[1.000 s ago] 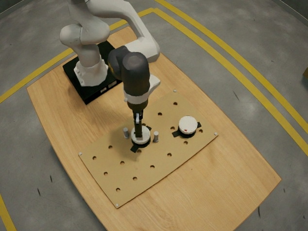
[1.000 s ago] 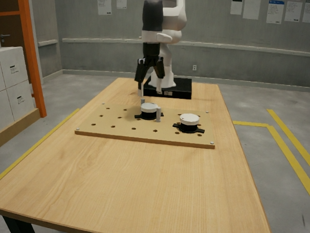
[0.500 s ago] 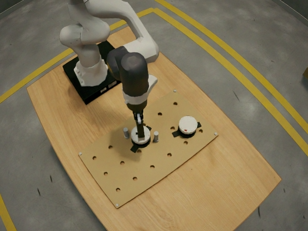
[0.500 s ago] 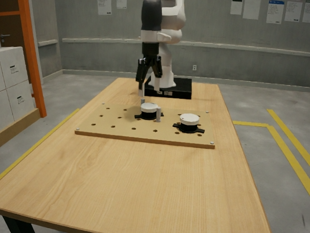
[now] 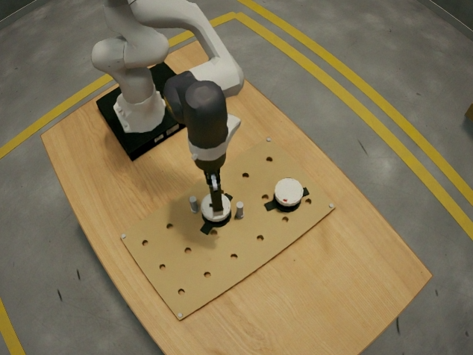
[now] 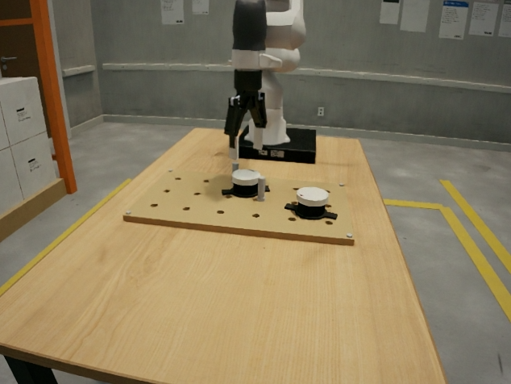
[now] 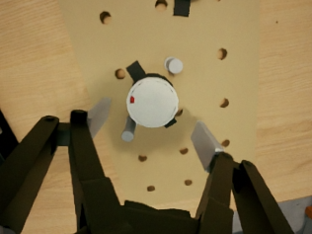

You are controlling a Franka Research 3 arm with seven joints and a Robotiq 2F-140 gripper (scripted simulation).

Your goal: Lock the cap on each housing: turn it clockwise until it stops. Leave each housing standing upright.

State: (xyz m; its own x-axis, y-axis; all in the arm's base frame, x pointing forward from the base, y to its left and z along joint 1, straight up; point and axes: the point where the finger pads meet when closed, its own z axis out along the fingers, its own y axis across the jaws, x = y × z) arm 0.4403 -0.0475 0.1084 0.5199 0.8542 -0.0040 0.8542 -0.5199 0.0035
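Two black housings with round white caps stand upright on a tan pegboard (image 5: 229,225). The left housing's cap (image 5: 210,209) sits between two grey pegs (image 5: 193,204) (image 5: 239,209). It also shows in the exterior view (image 6: 245,177) and the wrist view (image 7: 152,103), where a red mark is at its left rim. The right housing's cap (image 5: 289,192) (image 6: 312,195) has a red mark on its near rim. My gripper (image 6: 244,151) (image 7: 152,118) is open and empty, pointing straight down a short way above the left cap, its fingers on either side of it.
The pegboard has several open holes and lies on a wooden table (image 6: 230,269). The arm's black base (image 5: 133,121) stands at the table's far end. White boxes (image 6: 20,136) and an orange post (image 6: 51,94) stand off the table at the left.
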